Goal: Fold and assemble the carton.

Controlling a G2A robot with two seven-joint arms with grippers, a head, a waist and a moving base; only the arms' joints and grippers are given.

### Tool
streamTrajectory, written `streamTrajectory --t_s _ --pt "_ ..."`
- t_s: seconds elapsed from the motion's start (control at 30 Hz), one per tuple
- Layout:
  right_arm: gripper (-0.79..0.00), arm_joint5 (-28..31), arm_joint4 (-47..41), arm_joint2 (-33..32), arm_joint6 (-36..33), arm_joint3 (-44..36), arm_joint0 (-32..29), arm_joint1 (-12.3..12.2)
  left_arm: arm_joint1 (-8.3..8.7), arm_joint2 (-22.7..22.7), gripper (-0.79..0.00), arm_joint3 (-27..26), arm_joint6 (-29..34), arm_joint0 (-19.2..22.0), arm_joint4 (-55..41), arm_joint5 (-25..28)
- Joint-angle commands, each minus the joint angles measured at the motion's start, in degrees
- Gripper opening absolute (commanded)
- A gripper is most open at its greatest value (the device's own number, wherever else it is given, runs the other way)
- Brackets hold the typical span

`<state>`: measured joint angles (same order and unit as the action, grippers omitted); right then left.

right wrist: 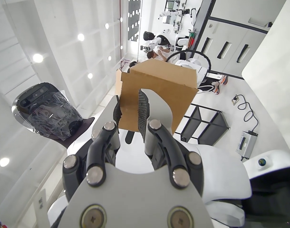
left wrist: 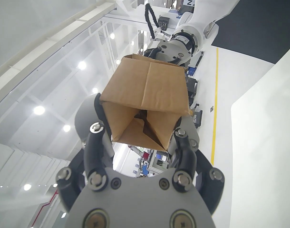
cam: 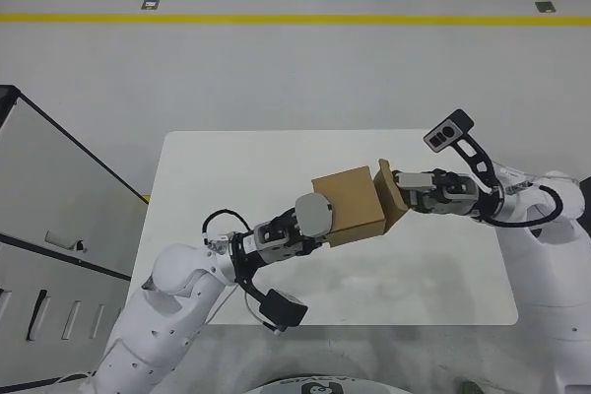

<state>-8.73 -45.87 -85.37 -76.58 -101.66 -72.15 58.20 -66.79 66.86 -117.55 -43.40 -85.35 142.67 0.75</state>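
Left gripper (left wrist: 140,112), its fingers spread wide, clasps the left end of the brown carton (cam: 353,205), where the flaps are folded inward. At the right end, the right gripper (right wrist: 130,98) appears to press against an open flap (cam: 389,187), its fingers slightly apart, and between them the carton is held up over the middle of the white table (cam: 227,177). It looks light, of thin board that is stiff across its panels yet quick to buckle, so I would hold it near creases and corners and squeeze gently.

Left pincer (left wrist: 140,119) clamped across carton (cam: 350,205) end, right pincer (right wrist: 130,105) touching its flap, arms stretched inward
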Motion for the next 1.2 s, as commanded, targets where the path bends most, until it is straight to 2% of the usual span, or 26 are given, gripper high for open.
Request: streamTrajectory --t_s 0.0,0.37,1.17 --pt "-0.606 -0.25 0.61 -0.06 -0.13 0.00 0.08 -0.12 0.11 0.09 -0.785 -0.03 0.20 -0.01 0.84 0.05" --pt "-0.557 -1.26 5.04 -1.14 -1.00 -0.23 0.31 -0.99 0.66 0.30 -0.785 -0.16 0.99 -0.35 2.90 0.48" --pt "-0.622 -1.98 11.25 -1.12 -1.86 -0.75 0.92 -2.60 1.71 0.20 -0.785 0.36 2.00 0.36 6.57 1.68"
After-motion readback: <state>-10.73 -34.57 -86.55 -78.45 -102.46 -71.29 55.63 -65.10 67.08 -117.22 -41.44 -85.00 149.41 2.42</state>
